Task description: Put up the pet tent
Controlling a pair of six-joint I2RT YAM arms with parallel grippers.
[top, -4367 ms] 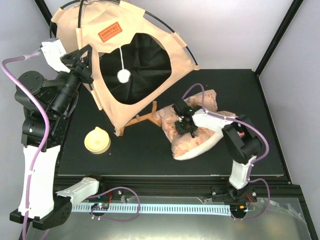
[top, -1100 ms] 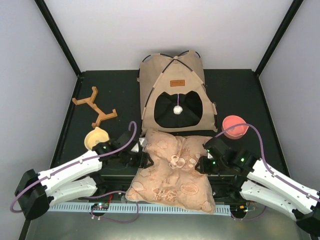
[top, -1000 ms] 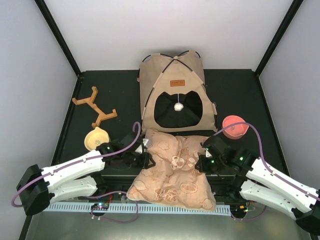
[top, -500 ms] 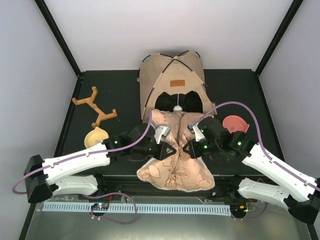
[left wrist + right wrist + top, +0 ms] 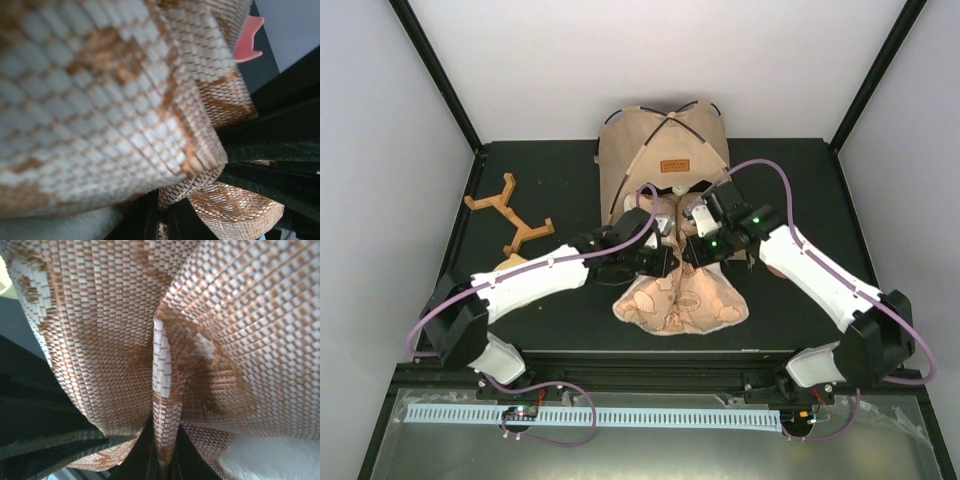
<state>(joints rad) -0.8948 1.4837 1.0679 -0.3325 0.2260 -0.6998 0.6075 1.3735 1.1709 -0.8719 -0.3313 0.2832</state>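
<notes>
At the back-centre of the table (image 5: 820, 190), the pet tent (image 5: 665, 135) stands upright. Its door faces the arms, w/ the brown label (image 5: 680, 167) just above the opening. Right at that doorway both grippers are bunched side by side. The left gripper (image 5: 663, 258) and right gripper (image 5: 692, 250) are each clenched on a fold of the floral cushion (image 5: 680, 300). The right wrist cam shows it plainly: a pleat of the weave pinched tight between the fingers. The left wrist cam is mostly fabric up close, so the pinch there is prob. the same but harder to make out.

Key relation: the tent lies straight ahead of the jaws, away from the bases, right at the cushion's far end. The cushion's long axis runs near-to-far, lined up w/ the door, its near end fanned out on the table. Neither arm is clearly nearer; they're about level, the left a touch closer to the bases. Looks to me like the push goes straight fwd into the opening. Off to the left sits a wooden stand (image 5: 510, 215), well apart.
</notes>
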